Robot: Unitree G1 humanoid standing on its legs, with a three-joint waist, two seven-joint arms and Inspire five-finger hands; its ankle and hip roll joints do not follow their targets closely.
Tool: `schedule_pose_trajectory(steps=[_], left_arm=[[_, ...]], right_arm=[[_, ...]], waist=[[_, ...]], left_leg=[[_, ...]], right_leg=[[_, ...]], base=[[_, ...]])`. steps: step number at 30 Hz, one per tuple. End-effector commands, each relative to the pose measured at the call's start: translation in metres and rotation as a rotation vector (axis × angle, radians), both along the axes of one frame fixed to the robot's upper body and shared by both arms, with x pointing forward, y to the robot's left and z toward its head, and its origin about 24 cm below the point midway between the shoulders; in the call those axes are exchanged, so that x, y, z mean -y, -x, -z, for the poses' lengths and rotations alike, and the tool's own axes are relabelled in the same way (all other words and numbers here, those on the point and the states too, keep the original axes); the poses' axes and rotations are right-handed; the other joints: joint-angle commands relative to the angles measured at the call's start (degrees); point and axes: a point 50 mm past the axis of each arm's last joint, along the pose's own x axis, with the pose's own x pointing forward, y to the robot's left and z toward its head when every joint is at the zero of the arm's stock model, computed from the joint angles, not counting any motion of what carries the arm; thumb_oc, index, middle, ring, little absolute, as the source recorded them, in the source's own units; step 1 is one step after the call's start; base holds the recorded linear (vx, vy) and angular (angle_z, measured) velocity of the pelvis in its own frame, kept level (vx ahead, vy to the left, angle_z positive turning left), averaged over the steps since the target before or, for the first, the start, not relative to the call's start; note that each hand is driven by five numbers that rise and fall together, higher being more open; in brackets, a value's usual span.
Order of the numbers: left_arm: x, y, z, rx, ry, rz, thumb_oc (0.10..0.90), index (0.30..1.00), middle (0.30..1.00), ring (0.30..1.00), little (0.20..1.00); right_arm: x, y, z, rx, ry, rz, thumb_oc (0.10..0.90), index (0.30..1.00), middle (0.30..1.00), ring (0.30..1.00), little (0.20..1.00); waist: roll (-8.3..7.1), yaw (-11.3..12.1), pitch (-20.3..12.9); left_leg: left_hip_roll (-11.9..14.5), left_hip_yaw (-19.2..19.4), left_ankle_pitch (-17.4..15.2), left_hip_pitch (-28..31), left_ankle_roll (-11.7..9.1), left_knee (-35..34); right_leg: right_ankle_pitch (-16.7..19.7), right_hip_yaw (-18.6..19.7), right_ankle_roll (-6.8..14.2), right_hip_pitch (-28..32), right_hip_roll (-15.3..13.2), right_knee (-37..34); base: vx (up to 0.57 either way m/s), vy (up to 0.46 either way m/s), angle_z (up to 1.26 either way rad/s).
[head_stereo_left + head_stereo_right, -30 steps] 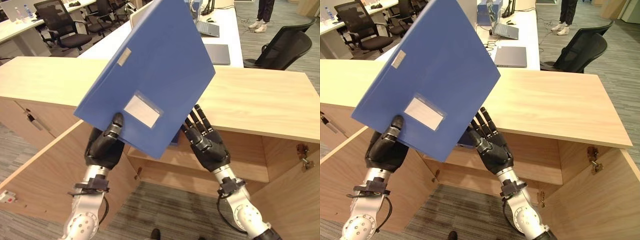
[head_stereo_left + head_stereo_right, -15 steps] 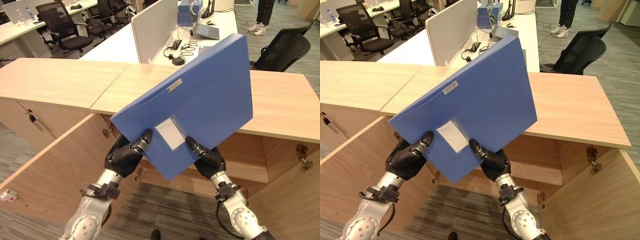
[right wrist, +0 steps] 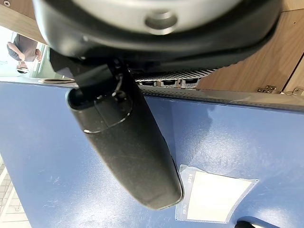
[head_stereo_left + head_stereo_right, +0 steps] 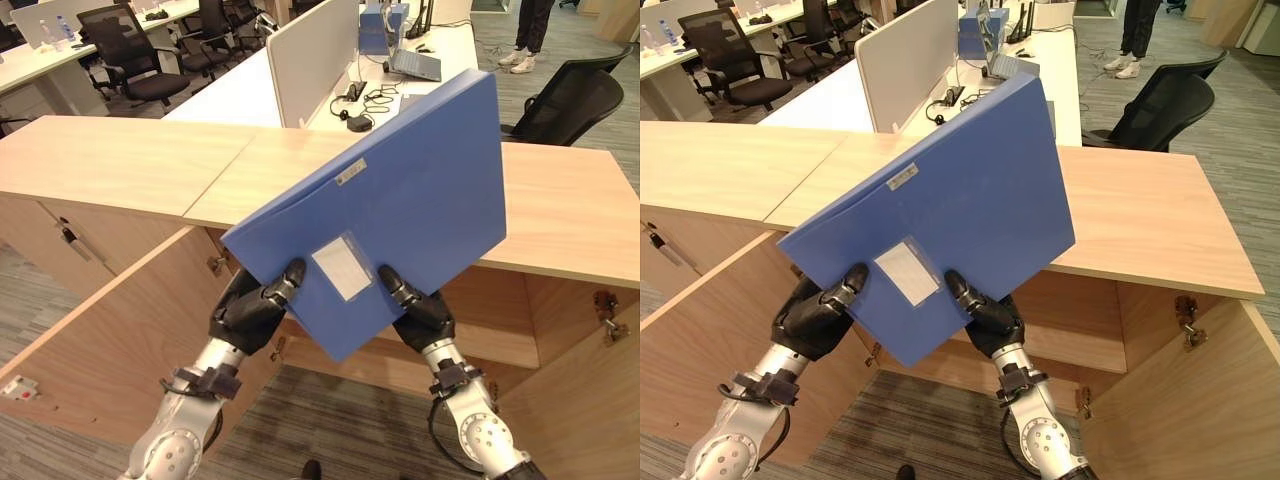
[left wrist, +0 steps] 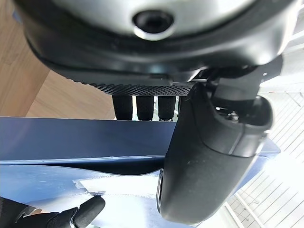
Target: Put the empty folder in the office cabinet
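Blue folder (image 4: pixel 400 200) is up in the air, tilted, held w/ the left hand over the wooden cabinet (image 4: pixel 560 215), in front of its open compartment. Left hand (image 4: pixel 250 310) pinches the lower edge: thumb on the front face, fingers behind it. Right hand (image 4: pixel 420 315) is still open around the edge just beside it, thumb on the other side of the clear label pocket (image 4: pixel 343 267). Cabinet doors (image 4: pixel 110 340) hang open. Black office chair (image 4: pixel 570 95) sits behind the cabinet, and a person's legs (image 4: pixel 525 30) show farther back.
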Motion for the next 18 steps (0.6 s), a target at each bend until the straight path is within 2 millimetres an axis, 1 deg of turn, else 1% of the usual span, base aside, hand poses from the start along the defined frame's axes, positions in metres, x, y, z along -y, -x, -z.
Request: schedule_pose_trajectory(steps=[1, 4, 8, 9, 10, 11, 18], left_arm=[[0.002, -0.009, -0.051, 0.302, 0.042, 0.041, 0.4, 0.3, 0.3, 0.3, 0.3], [0.0, -0.009, -0.05, 0.302, 0.038, 0.033, 0.4, 0.3, 0.3, 0.3, 0.3], [-0.001, -0.009, -0.049, 0.303, 0.039, 0.03, 0.4, 0.3, 0.3, 0.3, 0.3], [-0.001, -0.009, -0.049, 0.304, 0.038, 0.027, 0.4, 0.3, 0.3, 0.3, 0.3], [-0.002, -0.009, -0.049, 0.305, 0.037, 0.026, 0.4, 0.3, 0.3, 0.3, 0.3], [-0.001, -0.01, -0.05, 0.308, 0.041, 0.026, 0.4, 0.3, 0.3, 0.3, 0.3], [0.0, -0.01, -0.05, 0.32, 0.05, 0.021, 0.4, 0.3, 0.3, 0.3, 0.3]], right_arm=[[-0.009, -0.021, -0.066, 0.323, -0.104, 0.009, 0.8, 0.9, 0.9, 0.9, 0.9], [-0.007, -0.021, -0.076, 0.369, -0.124, 0.017, 0.8, 0.9, 0.9, 0.9, 0.9], [-0.007, -0.022, -0.082, 0.398, -0.138, 0.023, 0.8, 0.9, 0.9, 0.9, 0.9], [-0.007, -0.021, -0.084, 0.408, -0.142, 0.022, 0.604, 0.606, 0.606, 0.606, 0.606], [-0.007, -0.022, -0.085, 0.412, -0.143, 0.022, 0.54, 0.509, 0.509, 0.509, 0.509], [-0.008, -0.021, -0.086, 0.418, -0.148, 0.017, 0.4, 0.3, 0.3, 0.3, 0.3], [-0.014, -0.018, -0.086, 0.419, -0.146, -0.034, 0.4, 0.3, 0.3, 0.3, 0.3]], waist=[[-2.14, -0.5, -3.3], [-2.13, -0.5, -3.3], [-2.08, -0.5, -3.3], [-2.09, -0.5, -3.3], [-2.1, -0.5, -3.3], [-2.11, -0.5, -3.3], [-2.17, -0.6, -3.3]], left_leg=[[4.3, 3.2, -1.2, 1.0, -3.4, -0.1], [4.3, 3.3, -1.3, 1.0, -3.4, -0.1], [4.3, 3.4, -1.2, 1.0, -3.5, -0.1], [4.3, 3.4, -1.2, 1.0, -3.4, -0.1], [4.3, 3.4, -1.2, 1.0, -3.5, -0.1], [4.3, 3.5, -1.3, 1.0, -3.5, -0.1], [4.2, 3.5, -1.3, 1.0, -3.4, -0.1]], right_leg=[[-5.9, 3.4, 4.5, 2.5, -3.3, 0.9], [-5.9, 3.5, 4.5, 2.5, -3.2, 0.9], [-6.0, 3.5, 4.5, 2.5, -3.2, 0.9], [-6.0, 3.5, 4.5, 2.5, -3.2, 0.9], [-6.0, 3.6, 4.5, 2.5, -3.2, 0.9], [-6.0, 3.6, 4.5, 2.5, -3.2, 1.0], [-6.0, 3.6, 4.5, 2.4, -3.2, 1.1]], base=[[0.0, 0.0, 0.0], [0.0, 0.0, 0.0], [0.0, 0.0, 0.0], [0.0, 0.0, 0.0], [0.0, 0.0, 0.0], [0.0, 0.0, 0.0], [0.0, 0.0, 0.0]])
